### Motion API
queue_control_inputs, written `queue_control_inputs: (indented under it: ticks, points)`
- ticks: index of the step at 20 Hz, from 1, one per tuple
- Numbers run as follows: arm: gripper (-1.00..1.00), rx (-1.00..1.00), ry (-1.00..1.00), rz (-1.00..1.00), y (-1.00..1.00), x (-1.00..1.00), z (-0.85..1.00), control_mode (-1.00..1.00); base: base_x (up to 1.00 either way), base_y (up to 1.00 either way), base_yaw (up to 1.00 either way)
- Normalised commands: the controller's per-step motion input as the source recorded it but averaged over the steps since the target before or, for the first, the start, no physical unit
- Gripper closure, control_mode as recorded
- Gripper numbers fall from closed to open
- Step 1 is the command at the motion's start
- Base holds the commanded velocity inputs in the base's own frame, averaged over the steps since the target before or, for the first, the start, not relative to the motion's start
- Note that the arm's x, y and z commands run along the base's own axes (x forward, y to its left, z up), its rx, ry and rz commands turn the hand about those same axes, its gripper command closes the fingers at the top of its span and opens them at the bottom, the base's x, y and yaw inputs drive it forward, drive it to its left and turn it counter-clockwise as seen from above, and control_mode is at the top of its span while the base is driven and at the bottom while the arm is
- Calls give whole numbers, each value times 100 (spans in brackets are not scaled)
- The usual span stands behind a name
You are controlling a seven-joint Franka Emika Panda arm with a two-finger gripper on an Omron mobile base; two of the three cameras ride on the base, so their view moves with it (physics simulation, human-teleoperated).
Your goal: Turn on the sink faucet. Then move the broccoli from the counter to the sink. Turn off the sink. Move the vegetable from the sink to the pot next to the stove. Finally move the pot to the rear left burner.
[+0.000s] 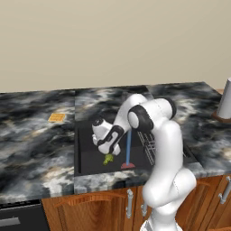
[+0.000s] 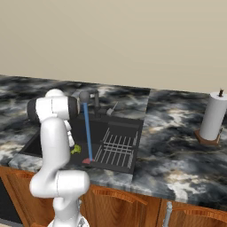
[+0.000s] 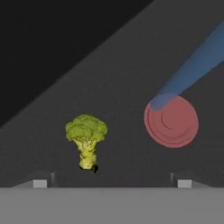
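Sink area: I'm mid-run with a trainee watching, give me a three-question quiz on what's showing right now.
1. True or false: the broccoli lies on the floor of the sink, free of the gripper.
2. Where does the blue water stream land? A) on the wire rack B) on the red drain disc C) on the counter
3. Fill in: the gripper's jaws stand ____.

Key: 1 true; 2 B; 3 open.

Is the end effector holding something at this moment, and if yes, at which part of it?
Nothing is held. The end effector is open above the sink floor, and the broccoli lies free between its fingertips' line and the drain.
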Motion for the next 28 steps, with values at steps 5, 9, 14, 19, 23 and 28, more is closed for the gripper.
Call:
queue_control_inputs:
  ticks: [5, 9, 14, 19, 23, 28]
  points:
    - [-100, -1, -8, 0, 0, -25, 84, -100, 0, 0, 0]
    - [-100, -6, -10, 0, 0, -21, 79, -100, 0, 0, 0]
    - [-100, -5, -3, 0, 0, -25, 75, -100, 0, 0, 0]
    - [-100, -2, 0, 0, 0, -31, 83, -100, 0, 0, 0]
    - [-100, -1, 0, 2, 0, -31, 82, -100, 0, 0, 0]
    - [-100, -2, -1, 9, -10, -34, 32, -100, 0, 0, 0]
